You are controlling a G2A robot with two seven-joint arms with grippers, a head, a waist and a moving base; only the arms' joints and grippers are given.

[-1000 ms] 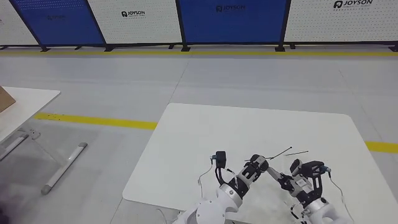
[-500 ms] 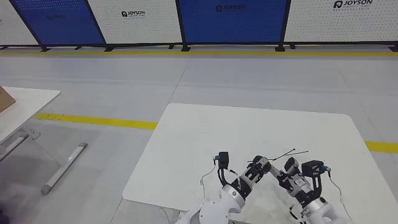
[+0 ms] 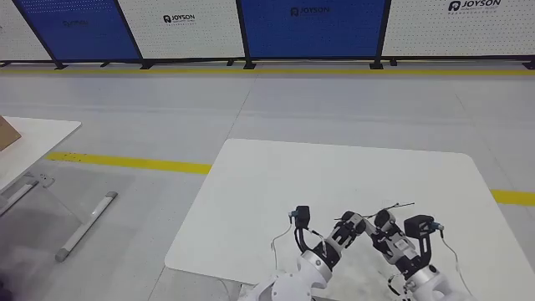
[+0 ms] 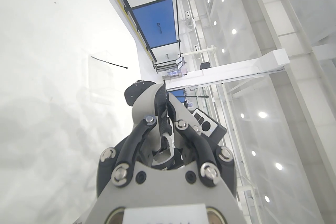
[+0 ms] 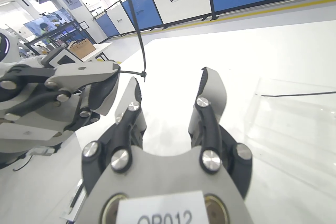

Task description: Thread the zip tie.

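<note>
My left gripper [image 5: 115,70] is shut on a black zip tie [image 5: 136,25] close to its head, which sticks out just past the fingertips. The strap bends up and away from the table. My right gripper [image 5: 170,78] stands open right beside that head, one fingertip [image 5: 134,84] almost touching it, with nothing between the fingers. In the top view the left gripper [image 3: 358,221] and the right gripper [image 3: 383,217] meet tip to tip near the front edge of the white table [image 3: 334,176]. In the left wrist view the fingers [image 4: 163,96] are pressed together, and the tie [image 4: 195,96] pokes out beyond them.
A second black zip tie [image 5: 296,94] lies flat on a clear plastic sheet [image 5: 288,114] on the table, just beyond the right gripper; this spare tie [image 4: 109,63] [image 3: 399,206] is apart from both grippers. Blue and white partition panels [image 3: 309,12] stand far behind the table.
The right gripper has moved left toward the left gripper until their tips nearly meet. The left gripper shifted slightly right with the zip tie in it. The spare tie has not moved.
</note>
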